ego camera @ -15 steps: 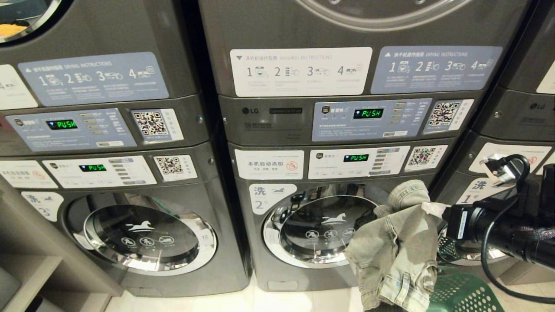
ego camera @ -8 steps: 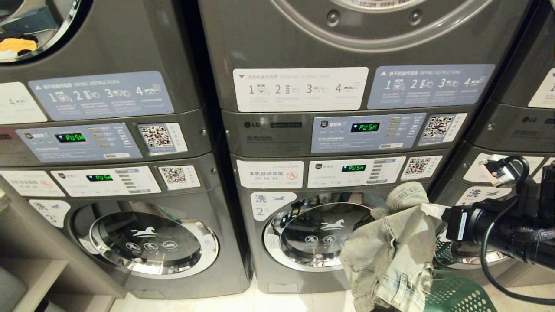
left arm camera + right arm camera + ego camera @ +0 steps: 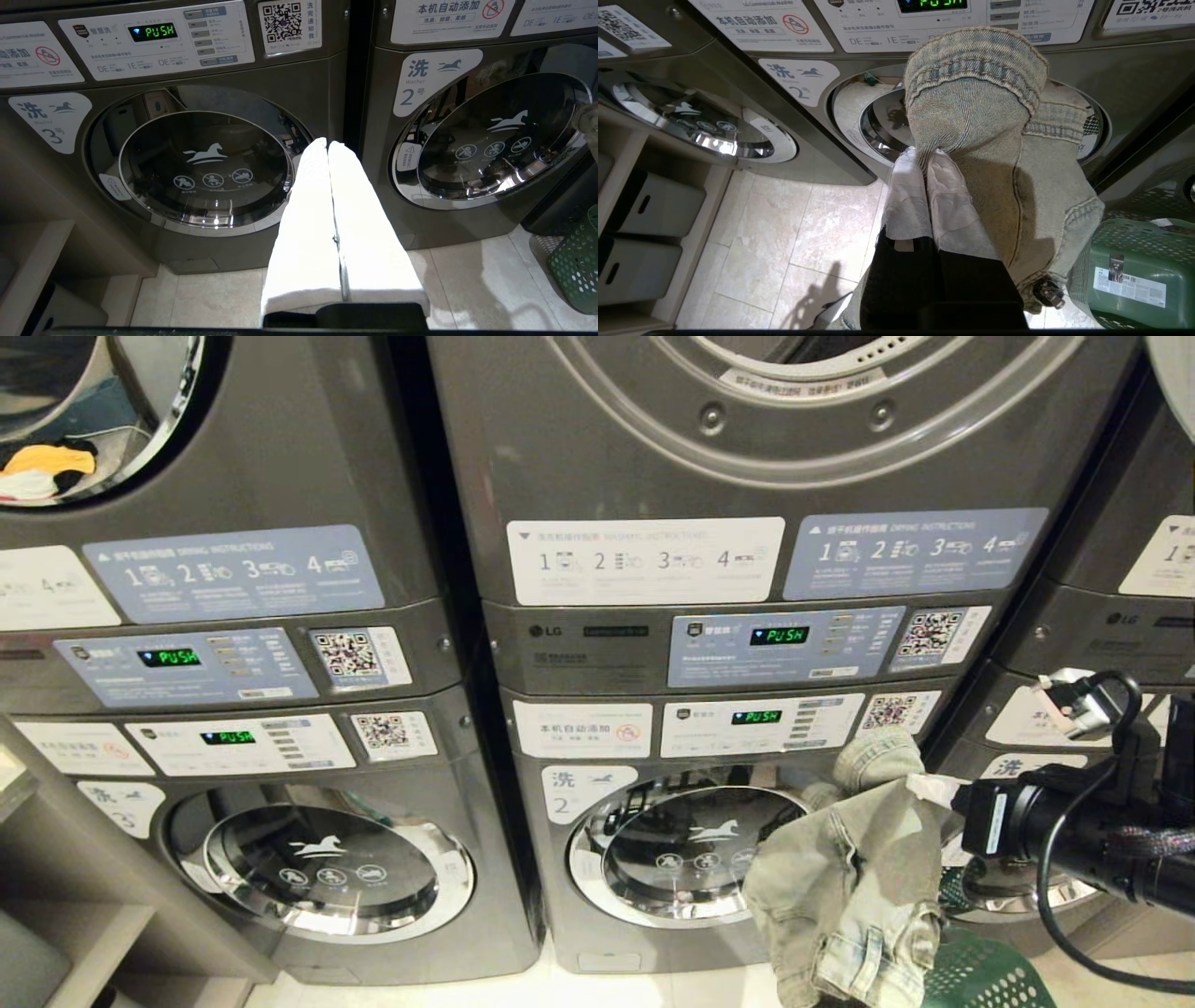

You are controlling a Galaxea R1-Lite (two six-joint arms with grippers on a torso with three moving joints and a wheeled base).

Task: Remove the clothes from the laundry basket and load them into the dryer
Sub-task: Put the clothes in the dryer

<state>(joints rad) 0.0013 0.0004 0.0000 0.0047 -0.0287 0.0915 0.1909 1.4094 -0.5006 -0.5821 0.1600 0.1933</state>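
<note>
One denim garment (image 3: 854,887) pinched in the right gripper (image 3: 927,163), above the green laundry basket (image 3: 990,975).

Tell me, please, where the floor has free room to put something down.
Bare tiles lie before washer 3 and washer 2, bordered by the shelf. Crowded beside the green basket, where the denim garment hangs from the right gripper.

- The pale grey-green washed denim garment (image 3: 854,877) hangs from the right gripper (image 3: 927,163), in front of the right part of the smaller-doored grey washer marked 2 (image 3: 681,854).
- The small green perforated plastic laundry basket (image 3: 990,975) stands on the tiled floor (image 3: 808,233), below and right of the garment.
- The dark grey LG dryer with the large round door (image 3: 775,457) is stacked directly above that washer.
- A second washer (image 3: 317,873) stands to the left.
</note>
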